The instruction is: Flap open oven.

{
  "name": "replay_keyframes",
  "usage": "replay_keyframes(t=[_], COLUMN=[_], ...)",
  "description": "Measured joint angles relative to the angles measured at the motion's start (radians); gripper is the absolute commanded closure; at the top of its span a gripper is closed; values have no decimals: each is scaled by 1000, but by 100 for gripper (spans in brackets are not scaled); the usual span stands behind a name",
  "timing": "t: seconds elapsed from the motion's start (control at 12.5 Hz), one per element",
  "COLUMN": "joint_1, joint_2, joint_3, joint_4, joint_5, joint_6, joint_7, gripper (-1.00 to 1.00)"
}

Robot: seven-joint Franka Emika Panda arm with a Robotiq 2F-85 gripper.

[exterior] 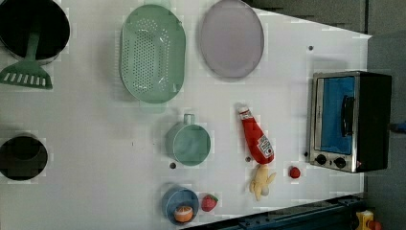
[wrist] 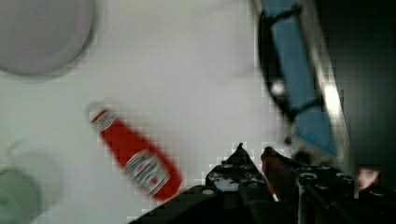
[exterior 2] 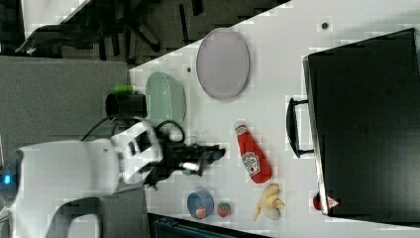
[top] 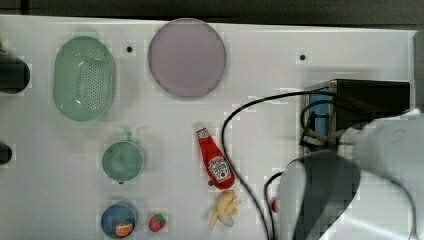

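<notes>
The oven [exterior: 349, 122] stands at the left view's right edge with its blue-tinted door [exterior: 336, 115] closed and the black bar handle [exterior: 348, 115] flat against it. Seen from the right view, the oven's black top [exterior 2: 366, 124] and its handle [exterior 2: 292, 126] face my gripper [exterior 2: 217, 152], which hangs apart from the handle, over the table near the ketchup bottle. The wrist view has the door [wrist: 299, 93] just beyond my gripper [wrist: 253, 151], whose fingertips are almost together with nothing between them. My arm covers part of the oven [top: 372, 97] in the top view.
A ketchup bottle [top: 215, 160] lies in front of the oven, with a banana [top: 224, 207] and a small red ball [exterior: 295, 172] close by. Farther off are a green cup [top: 122, 161], a colander [top: 84, 77], a grey plate [top: 186, 57], a blue bowl [top: 119, 220] and a strawberry [top: 157, 222]. A black cable [top: 235, 150] loops over the table.
</notes>
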Motion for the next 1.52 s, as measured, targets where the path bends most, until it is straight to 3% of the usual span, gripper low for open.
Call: replay_keyframes(t=[0.48,0.96,1.52], joint_1=[-20,-14,-7], joint_2=[164,291,315], joint_3=[-102,-109,-104], joint_4=[-92,-219,-250], joint_5=[-14,-14,-55], joint_6=[308,558,653], joint_7=[-298,-345,-352], gripper=[65,65,65])
